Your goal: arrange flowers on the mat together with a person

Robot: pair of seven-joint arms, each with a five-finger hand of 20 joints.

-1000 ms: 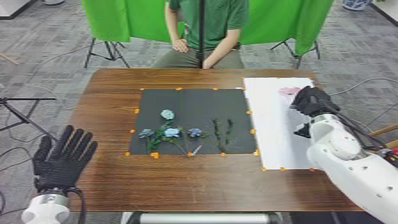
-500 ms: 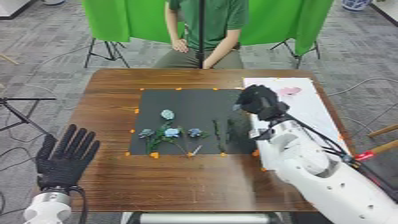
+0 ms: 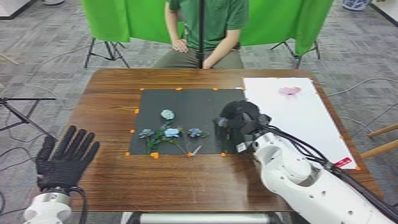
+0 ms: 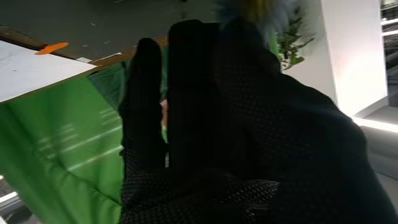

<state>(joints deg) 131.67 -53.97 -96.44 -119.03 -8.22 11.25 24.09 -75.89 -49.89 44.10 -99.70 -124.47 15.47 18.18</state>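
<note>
Right robot hand is the farther one, blue flowers to its left
Left robot hand is partly open; flowers lie on the dark mat, stems roughly toward the robot; can't tell if the right one's gripping that leafy stem; pink flower sits on the white sheet.

I can pass over the black mat by its far edge; toward its near left corner, blue flowers block me.
</note>
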